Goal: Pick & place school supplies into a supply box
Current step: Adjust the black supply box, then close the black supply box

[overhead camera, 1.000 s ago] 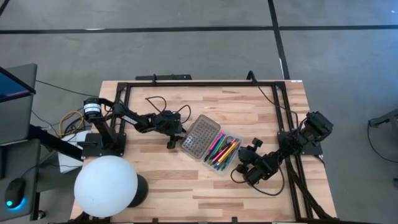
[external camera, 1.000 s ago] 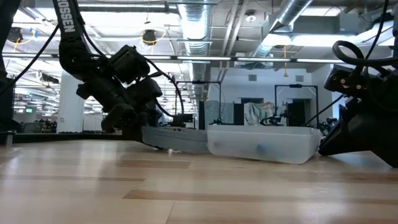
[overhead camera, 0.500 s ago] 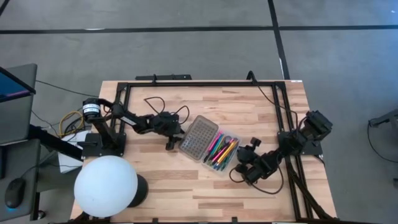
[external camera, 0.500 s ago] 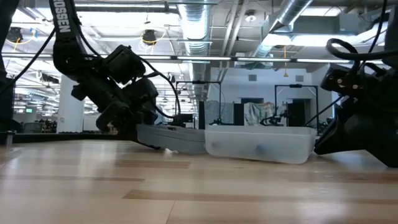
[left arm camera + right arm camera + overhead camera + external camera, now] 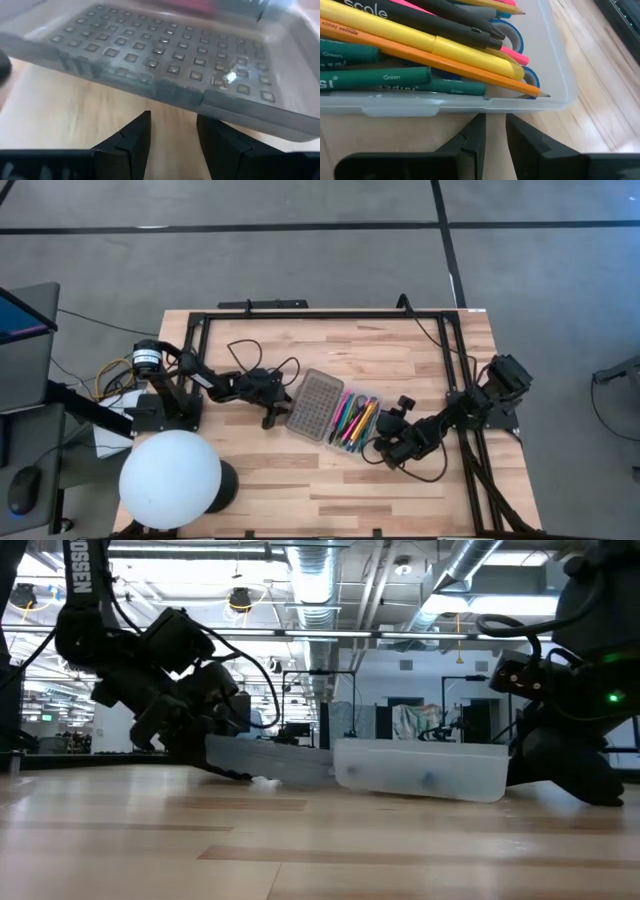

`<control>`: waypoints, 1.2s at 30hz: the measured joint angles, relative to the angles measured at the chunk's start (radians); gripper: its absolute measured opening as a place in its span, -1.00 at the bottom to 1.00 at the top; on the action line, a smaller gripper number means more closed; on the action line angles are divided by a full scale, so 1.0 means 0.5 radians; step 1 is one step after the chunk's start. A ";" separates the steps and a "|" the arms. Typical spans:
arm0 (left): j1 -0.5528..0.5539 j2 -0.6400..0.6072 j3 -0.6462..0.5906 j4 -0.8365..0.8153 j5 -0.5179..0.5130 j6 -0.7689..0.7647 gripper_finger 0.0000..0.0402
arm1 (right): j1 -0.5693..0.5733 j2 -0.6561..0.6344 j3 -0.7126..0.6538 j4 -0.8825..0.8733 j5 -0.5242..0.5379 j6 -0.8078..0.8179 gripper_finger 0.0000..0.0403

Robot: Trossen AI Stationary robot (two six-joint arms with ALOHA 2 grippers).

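Note:
The supply box lies open in mid-table: its dotted grey lid [image 5: 310, 402] on the left, its clear tray [image 5: 372, 402] on the right. The tray holds the school supplies [image 5: 435, 47]: pink, yellow, orange, black and green pens and pencils over blue-handled scissors [image 5: 532, 79]. My left gripper [image 5: 277, 416] is open, its fingers [image 5: 142, 132] pointing just under the lid's raised free edge [image 5: 165, 92]. My right gripper [image 5: 379, 442] stands at the tray's long outer wall with a narrow gap [image 5: 495, 120] and nothing between its fingers. My left gripper points slanting down from the table's left at the lid's free long edge [image 5: 180, 97], fingertips slightly below it. Whether they touch the lid I cannot tell. My right gripper's fingertips [image 5: 477, 122] stand up against the foot of the tray's long outer wall [image 5: 470, 107], near a corner, coming slanting down from the table's right and near side. The tray sits flat on the table.
A white globe lamp [image 5: 170, 478] stands at the near left corner. A black frame [image 5: 320, 313] runs along the far edge and the right side, and cables [image 5: 250, 345] lie behind the left arm. Bare wood shows on the far and near sides of the box.
My right gripper has gone toward the table's left and far side, up to the tray. The whole box has slid a little toward the left edge. My left gripper has shifted a little toward the near side, staying by the lid's edge.

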 joint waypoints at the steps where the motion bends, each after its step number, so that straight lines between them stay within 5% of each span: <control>1: -0.010 0.000 -0.020 0.031 -0.004 -0.024 -0.24 | -0.001 0.000 0.000 0.000 0.000 -0.003 -0.65; 19: -0.110 0.013 -0.158 0.325 -0.287 0.013 -0.24 | 0.024 -0.066 -0.009 -0.181 0.046 0.050 -0.65; 36: -0.107 0.015 -0.297 0.659 -0.289 0.122 -0.24 | 0.083 -0.082 -0.169 0.127 0.072 0.111 -0.65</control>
